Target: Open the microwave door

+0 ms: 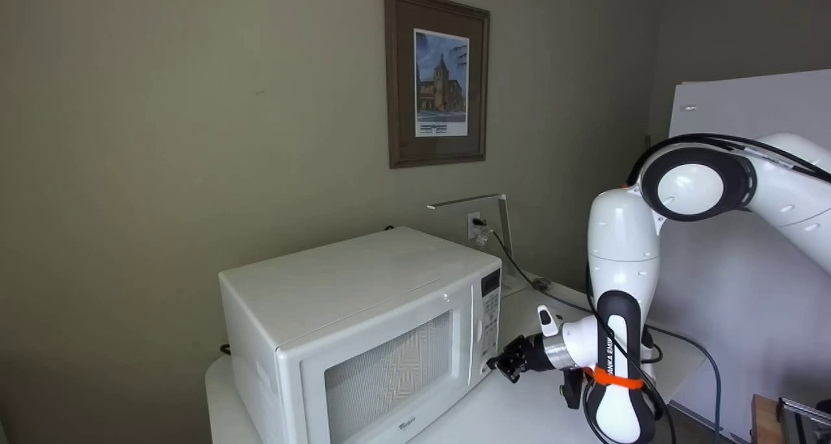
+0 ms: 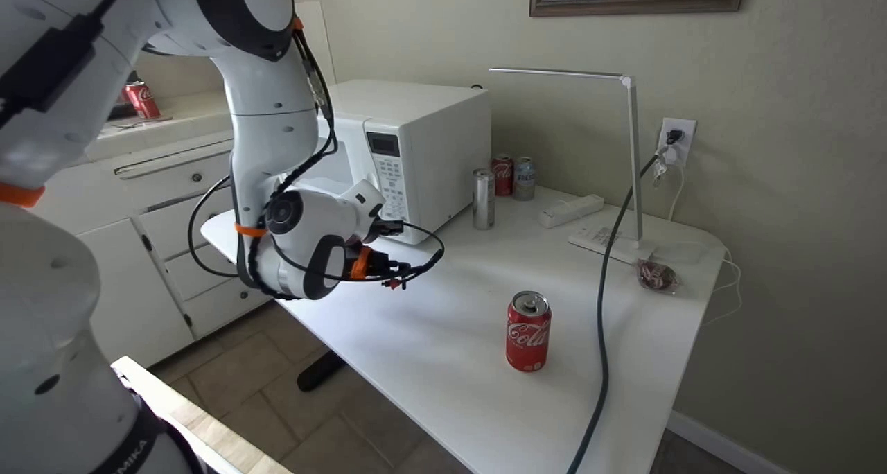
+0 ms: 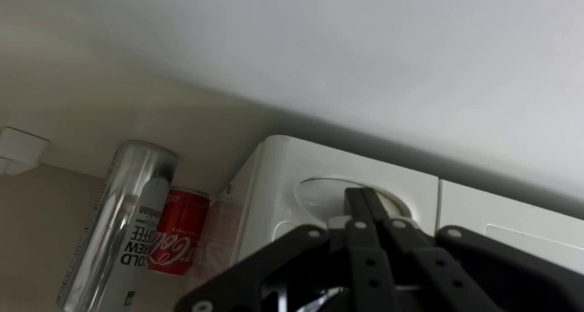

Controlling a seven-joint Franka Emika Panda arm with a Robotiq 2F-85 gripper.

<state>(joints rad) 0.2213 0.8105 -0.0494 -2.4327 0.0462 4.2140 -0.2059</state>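
The white microwave [image 1: 357, 282] stands on the table; it also shows in an exterior view [image 2: 447, 141] and in the wrist view [image 3: 278, 179]. Its door [image 1: 389, 359], with a greyish window, is closed flush beside the control strip [image 1: 490, 314]. The door's edge also shows in the wrist view [image 3: 524, 207]. My gripper [image 1: 498, 366] is at the bottom of the control strip. In the wrist view my gripper [image 3: 365, 198] has its fingertips together, with nothing between them, in front of a round button [image 3: 319, 195]. I cannot tell whether they touch it. The fingertips partly hide the button.
The white table [image 2: 443, 321] bears a red can [image 2: 529, 332], a silver can [image 2: 483, 200], a second red can [image 2: 502, 172] and a desk lamp [image 2: 634, 162]. A dark cable [image 2: 601, 321] crosses the table. The silver can also shows in the wrist view [image 3: 127, 221].
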